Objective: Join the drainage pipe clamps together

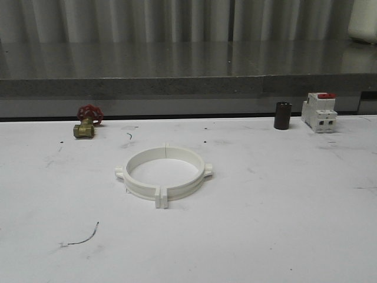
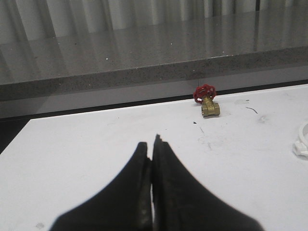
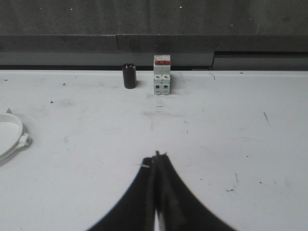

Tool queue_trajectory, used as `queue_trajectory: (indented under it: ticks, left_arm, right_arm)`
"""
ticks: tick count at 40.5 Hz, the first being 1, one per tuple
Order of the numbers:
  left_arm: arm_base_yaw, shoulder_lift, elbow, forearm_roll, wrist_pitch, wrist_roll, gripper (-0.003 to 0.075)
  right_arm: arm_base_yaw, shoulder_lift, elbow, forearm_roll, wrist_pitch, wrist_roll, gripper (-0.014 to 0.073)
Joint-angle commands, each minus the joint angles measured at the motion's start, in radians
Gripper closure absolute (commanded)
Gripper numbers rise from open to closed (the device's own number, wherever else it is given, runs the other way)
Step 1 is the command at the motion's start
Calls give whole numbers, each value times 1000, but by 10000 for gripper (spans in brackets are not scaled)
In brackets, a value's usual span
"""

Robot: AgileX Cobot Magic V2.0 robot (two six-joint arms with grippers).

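Observation:
The two white drainage pipe clamps (image 1: 164, 174) lie on the white table as one closed ring, their end tabs meeting at the near side and at the far side, a lug on each flank. An edge of the ring appears in the left wrist view (image 2: 301, 143) and in the right wrist view (image 3: 13, 136). My left gripper (image 2: 152, 143) is shut with nothing between its fingers, hovering over bare table well apart from the ring. My right gripper (image 3: 156, 157) is also shut and empty, on the other side of the ring.
A brass valve with a red handwheel (image 1: 87, 122) sits at the back left. A dark cylinder (image 1: 283, 115) and a white switch with a red top (image 1: 319, 112) stand at the back right. A grey ledge (image 1: 188, 85) borders the table's far edge. A thin dark mark runs across the table top front left.

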Motion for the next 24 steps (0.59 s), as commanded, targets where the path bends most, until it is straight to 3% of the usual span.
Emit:
queue_trajectory:
  ticks: [1, 24]
  left_arm:
    - [1, -20, 1, -10, -71, 3, 741]
    - [1, -20, 1, -10, -71, 3, 741]
  right_arm:
    - [-4, 7, -26, -30, -70, -7, 656]
    - [-14, -7, 9, -55, -112, -16, 656]
